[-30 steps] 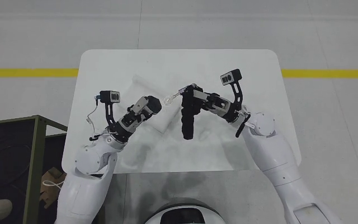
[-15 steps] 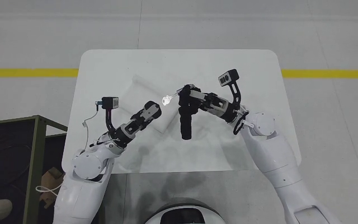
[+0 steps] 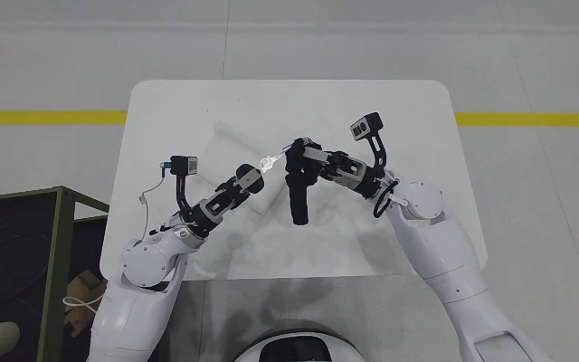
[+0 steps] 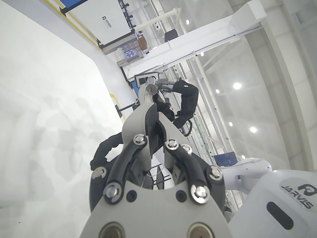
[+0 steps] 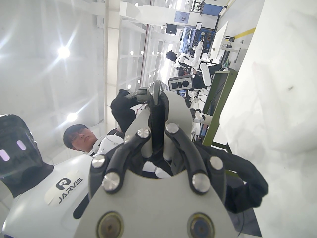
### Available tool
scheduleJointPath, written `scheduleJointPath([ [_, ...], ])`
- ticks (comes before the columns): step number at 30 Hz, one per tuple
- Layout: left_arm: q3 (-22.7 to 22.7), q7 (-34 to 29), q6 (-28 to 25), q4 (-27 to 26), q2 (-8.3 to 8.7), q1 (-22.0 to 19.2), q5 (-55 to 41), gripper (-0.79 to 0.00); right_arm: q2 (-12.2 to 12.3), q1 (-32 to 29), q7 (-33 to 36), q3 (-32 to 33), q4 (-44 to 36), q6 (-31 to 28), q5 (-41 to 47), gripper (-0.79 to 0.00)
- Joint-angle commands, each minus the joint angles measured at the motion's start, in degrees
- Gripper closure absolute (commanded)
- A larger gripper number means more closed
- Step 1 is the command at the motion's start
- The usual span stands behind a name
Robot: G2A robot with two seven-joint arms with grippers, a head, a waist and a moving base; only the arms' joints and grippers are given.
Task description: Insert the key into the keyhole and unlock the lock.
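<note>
Left gripper was clamped shut just short of the key, its head still free beyond the pads. Key looked small, pale and glossy, and showed as a bright glint in the top view. Right gripper was fully closed too, on the metal end of the lock.

Lock was a cable type: a long body in a black fabric sleeve, with a short silver cylinder at one end. The round cylinder face carried the keyhole and pointed at the left gripper. Key tip met that face right at the keyhole; couldn't tell how deep it sat.

Grippers sat nose to nose above the middle of the white table, the left one coming in from the robot's left and the right one from its right. The sleeved body hung from the right gripper toward the robot's side of the table, roughly straight in the top view. In the left wrist view part of it looped behind the cylinder. Couldn't tell if its lower end touched the table.

A white pad lay on the table, its edge under the left gripper.
</note>
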Motion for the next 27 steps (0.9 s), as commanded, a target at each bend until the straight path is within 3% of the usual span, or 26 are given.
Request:
scheduleJointPath([
  [1, 0.0, 0.1, 0.7, 0.2, 0.02, 0.0, -0.3, 0.0, 0.0, 0.0, 0.0, 0.1, 0.0, -0.2, 0.1, 0.0],
  [3, 0.1, 0.0, 1.3, 0.3, 0.02, -0.1, -1.3, -0.009, -0.1, 0.1, -0.1, 0.2, 0.1, -0.4, 0.1, 0.0],
  [6, 0.1, -0.4, 1.8, 0.8, 0.07, 0.0, -1.7, -0.089, -0.1, 0.1, -0.1, 0.3, 0.2, -0.6, 0.2, 0.0],
  [8, 0.1, -0.5, 2.0, 1.2, 0.1, 0.0, -1.9, -0.228, -0.1, 0.1, -0.1, 0.3, 0.2, -0.6, 0.3, 0.0],
  [10, 0.0, -0.5, 1.9, 1.4, 0.13, -0.1, -2.0, -0.252, -0.2, 0.1, 0.0, 0.3, 0.2, -0.5, 0.3, 0.0],
  [15, 0.3, -0.3, 1.7, 1.2, 0.11, -0.4, -2.3, -0.2, -0.3, 0.0, 0.1, -0.2, 0.1, -0.2, 0.1, 0.0],
  [21, 1.0, -0.3, 1.5, 1.0, 0.08, -0.9, -2.4, -0.074, -0.5, -0.1, 0.3, -0.5, -0.1, 0.0, 0.3, 0.0],
  [22, 1.1, -0.3, 1.4, 0.9, 0.07, -1.0, -2.4, -0.012, -0.5, -0.1, 0.4, -0.6, -0.1, 0.1, 0.2, 0.0],
  [27, 1.4, -0.1, 0.9, 0.8, 0.06, -1.1, -2.4, 0.0, -0.6, -0.2, 0.6, -0.8, -0.1, 0.1, -0.2, 0.0],
])
